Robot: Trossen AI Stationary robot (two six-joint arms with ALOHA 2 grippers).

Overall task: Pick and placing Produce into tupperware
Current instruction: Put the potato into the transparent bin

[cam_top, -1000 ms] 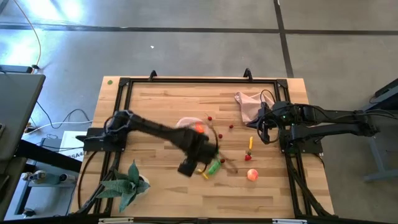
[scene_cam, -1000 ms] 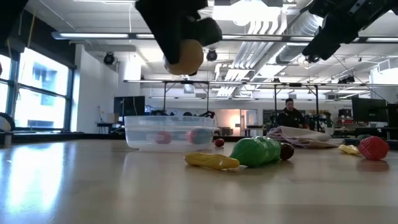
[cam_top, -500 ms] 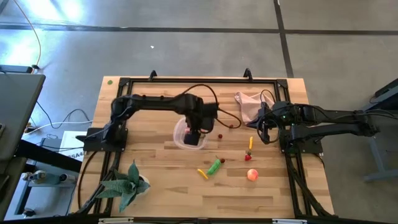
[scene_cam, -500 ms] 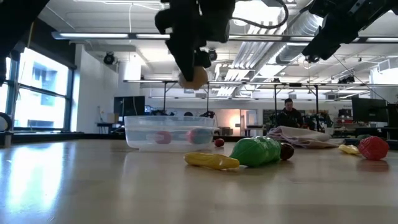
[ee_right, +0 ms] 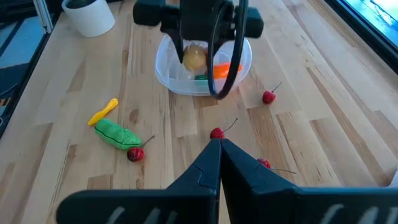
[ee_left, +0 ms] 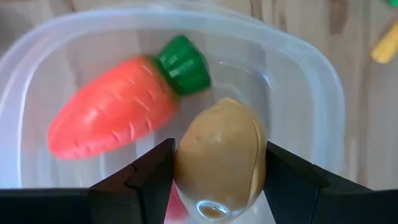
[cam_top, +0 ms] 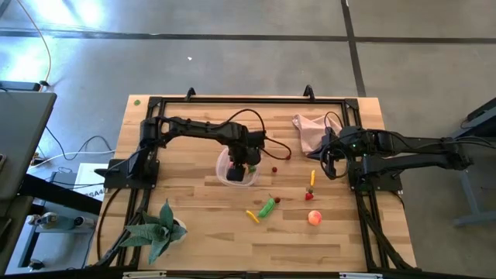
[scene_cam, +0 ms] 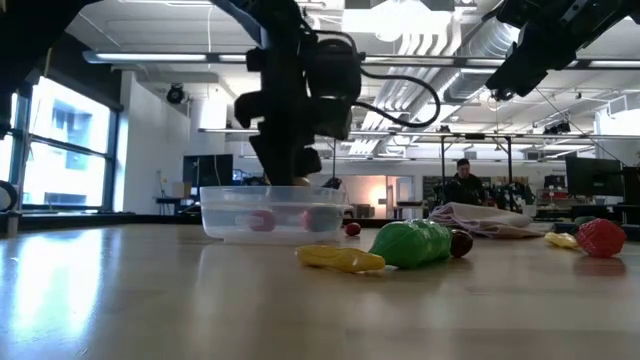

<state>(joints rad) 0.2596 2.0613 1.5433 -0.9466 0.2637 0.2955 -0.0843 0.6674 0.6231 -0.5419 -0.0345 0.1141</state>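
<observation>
The tupperware (cam_top: 224,173) stands mid-table and shows clear in the low view (scene_cam: 215,215). An orange carrot (ee_left: 112,118) lies inside it. My left gripper (cam_top: 242,168) reaches down into the tub's mouth, shut on a tan lump (ee_left: 217,155), which also shows in the right wrist view (ee_right: 194,57). My right gripper (cam_top: 329,160) waits shut at the table's right side. A green pepper (cam_top: 267,207) and a yellow piece (cam_top: 252,216) lie on the wood nearer the front edge. My left gripper pinches the tan lump between its two fingers, one on each of its opposite sides (ee_left: 183,158). The fingers come steeply from above, pointing down. The lump hangs just above the tub's inside, beside the carrot's green top; whether it touches the tub's floor I cannot tell.
A peach-pink fruit (cam_top: 315,218), a red piece (cam_top: 311,195), a second yellow piece (cam_top: 312,178) and red berries (cam_top: 273,168) lie right of the tub. A pink cloth (cam_top: 310,128) lies at the far right, a green leafy plant (cam_top: 159,225) at the near left.
My left gripper has carried the tan lump from above the green pepper toward the table's far edge, over the tub, and has come down into its mouth, rolling somewhat. It has stayed shut on the lump.
</observation>
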